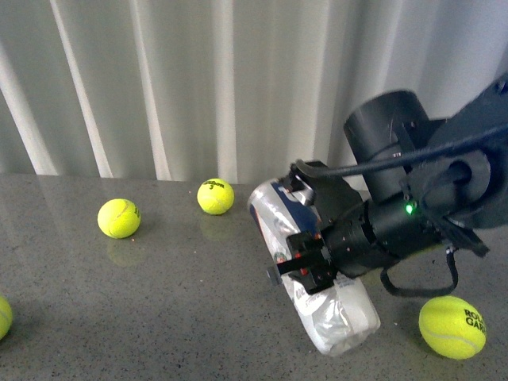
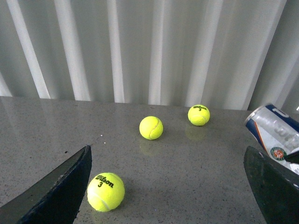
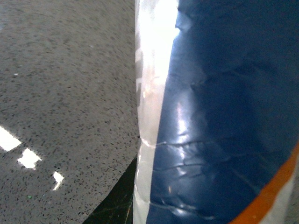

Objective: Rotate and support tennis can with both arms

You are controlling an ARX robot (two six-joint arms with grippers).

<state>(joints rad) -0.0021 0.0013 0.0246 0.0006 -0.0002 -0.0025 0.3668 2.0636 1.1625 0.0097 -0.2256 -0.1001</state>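
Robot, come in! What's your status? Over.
Left claw open, empty. Right claw clamped on can, mid-body. Loose ball near can, not touching.

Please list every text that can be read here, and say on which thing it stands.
"Wilson 3": nearest ball in the left wrist view.
"ROL" above "GAR", cut off: ball beside the can, front view.
Far ball and can label: too small to read.
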